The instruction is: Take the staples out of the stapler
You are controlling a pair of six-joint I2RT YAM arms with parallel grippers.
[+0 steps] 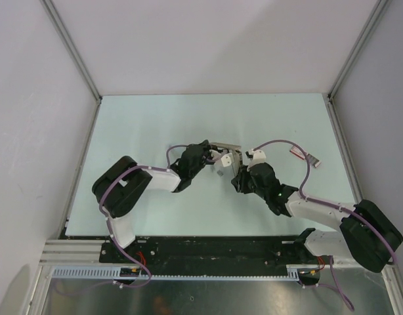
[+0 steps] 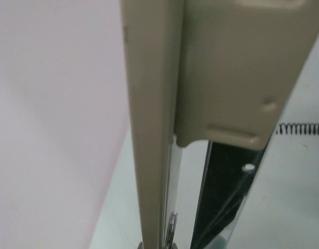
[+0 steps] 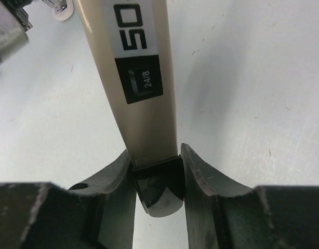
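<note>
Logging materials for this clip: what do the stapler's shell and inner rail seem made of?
The stapler shell looks like matte beige plastic: even colour, moulded tabs. The inner rail seems polished metal, judging by mirror-like reflections.

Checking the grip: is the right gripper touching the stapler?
Touching. In the right wrist view the right gripper has both jaws pressed against the black end of the stapler, no gap.

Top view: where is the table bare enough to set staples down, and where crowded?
Bare: the far strip of table behind the stapler, and the near patch between left arm and right arm. Crowded: the centre, where left gripper and right gripper meet.
</note>
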